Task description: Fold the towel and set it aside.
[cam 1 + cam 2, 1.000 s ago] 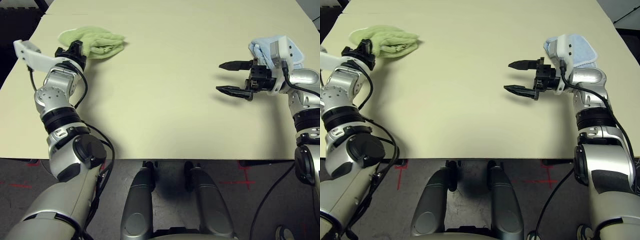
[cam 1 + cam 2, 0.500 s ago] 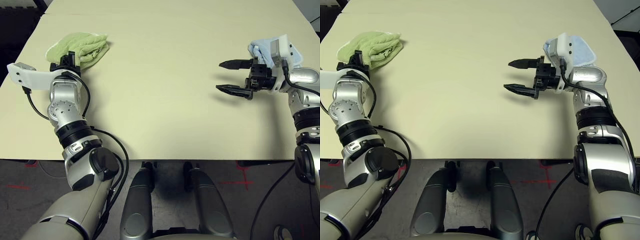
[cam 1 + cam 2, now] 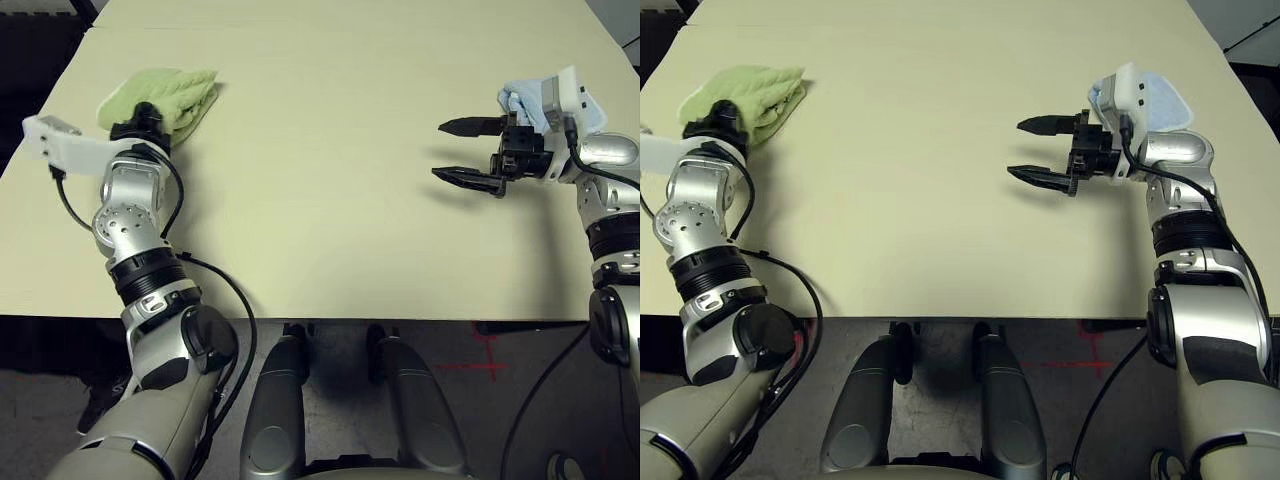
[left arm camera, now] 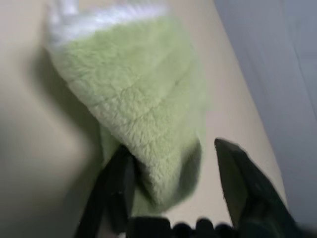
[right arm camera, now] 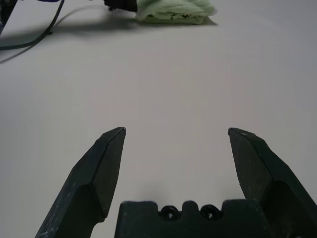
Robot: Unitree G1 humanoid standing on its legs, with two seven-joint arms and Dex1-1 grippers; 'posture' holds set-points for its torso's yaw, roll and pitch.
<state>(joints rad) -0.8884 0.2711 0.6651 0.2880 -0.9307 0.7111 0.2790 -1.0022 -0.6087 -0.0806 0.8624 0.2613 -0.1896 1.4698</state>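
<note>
The towel [image 3: 178, 88], light green and bunched into a folded bundle with a white edge, lies at the far left of the table [image 3: 320, 230]. My left gripper [image 3: 146, 112] sits at the towel's near end. In the left wrist view the towel [image 4: 138, 94] reaches down between the left gripper's [image 4: 171, 148] spread fingers, which stand open and are not pinching it. My right gripper [image 3: 438, 152] hovers open over bare table at the right, with nothing between its fingers [image 5: 111, 158]. In the right wrist view the towel [image 5: 173, 11] lies far across the table.
A small light blue folded towel [image 3: 1162, 98] lies at the right edge of the table, behind my right wrist. A dark floor drops away past the table's left edge [image 3: 40, 100], close to the green towel.
My left gripper, shut on the towel before, has opened and let it go. The towel was first dragged a little to the left and turned. The right arm has not moved.
</note>
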